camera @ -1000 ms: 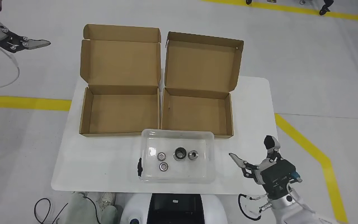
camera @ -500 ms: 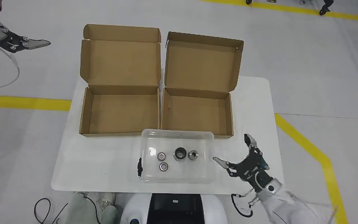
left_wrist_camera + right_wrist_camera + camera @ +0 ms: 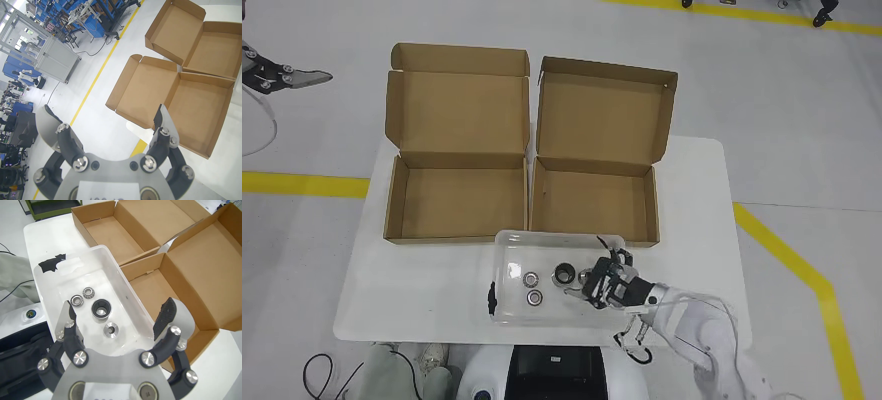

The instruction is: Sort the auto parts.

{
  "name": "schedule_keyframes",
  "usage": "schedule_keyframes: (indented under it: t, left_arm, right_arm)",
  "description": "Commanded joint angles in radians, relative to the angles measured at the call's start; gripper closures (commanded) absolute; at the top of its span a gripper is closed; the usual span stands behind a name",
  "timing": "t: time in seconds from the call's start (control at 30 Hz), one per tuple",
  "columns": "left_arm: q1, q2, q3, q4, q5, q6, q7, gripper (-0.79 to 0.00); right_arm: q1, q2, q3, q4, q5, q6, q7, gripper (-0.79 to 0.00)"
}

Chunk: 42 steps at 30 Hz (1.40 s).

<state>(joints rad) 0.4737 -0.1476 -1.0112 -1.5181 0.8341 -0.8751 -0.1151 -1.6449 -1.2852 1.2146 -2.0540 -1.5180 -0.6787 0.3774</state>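
Note:
A clear plastic tray at the table's front holds the auto parts. Two small roller bearings lie side by side. A black-lined ring and a silver cone-shaped washer sit beside them. My right gripper hovers open above the tray's right half, over the washer and ring, holding nothing. My left gripper is open and bare, off the table at the far left.
Two open cardboard boxes stand behind the tray, the left box and the right box, lids folded back. Black tape marks the tray's left end. White tabletop lies bare to the right.
My right arm has swung left from the table's front right corner to above the tray, its gripper staying open. The left arm and the parts have not moved.

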Motion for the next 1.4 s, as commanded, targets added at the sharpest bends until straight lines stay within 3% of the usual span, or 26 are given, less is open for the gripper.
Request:
schedule_keyframes:
  t: [0.0, 0.5, 0.83, 0.87, 1.0, 1.03, 1.17, 1.37]
  left_arm:
    - [0.000, 0.000, 0.000, 0.000, 0.000, 0.000, 0.000, -0.785]
    - [0.000, 0.000, 0.000, 0.000, 0.000, 0.000, 0.000, -0.785]
    - [0.000, 0.000, 0.000, 0.000, 0.000, 0.000, 0.000, -0.785]
    - [0.000, 0.000, 0.000, 0.000, 0.000, 0.000, 0.000, -0.785]
    - [0.000, 0.000, 0.000, 0.000, 0.000, 0.000, 0.000, -0.785]
    - [0.000, 0.000, 0.000, 0.000, 0.000, 0.000, 0.000, -0.785]
    - [0.000, 0.000, 0.000, 0.000, 0.000, 0.000, 0.000, -0.785]
    - [0.000, 0.000, 0.000, 0.000, 0.000, 0.000, 0.000, -0.785]
  right_arm:
    - [0.016, -0.001, -0.007, 0.022, 0.044, -0.003, -0.002, -0.785]
    - [0.016, -0.001, -0.007, 0.022, 0.039, -0.002, 0.000, -0.785]
    - [0.053, 0.009, -0.065, 0.048, -0.034, -0.028, 0.047, -0.785]
    - [0.061, 0.009, -0.071, 0.057, -0.034, -0.032, 0.056, -0.770]
    - [0.091, 0.010, -0.096, 0.082, -0.016, -0.051, 0.076, -0.514]
    - [0.096, 0.010, -0.100, 0.089, -0.012, -0.050, 0.079, -0.514]
    - [0.111, 0.011, -0.117, 0.110, 0.000, -0.031, 0.132, -0.637]
    - [0.130, 0.011, -0.147, 0.139, 0.015, -0.003, 0.167, -0.529]
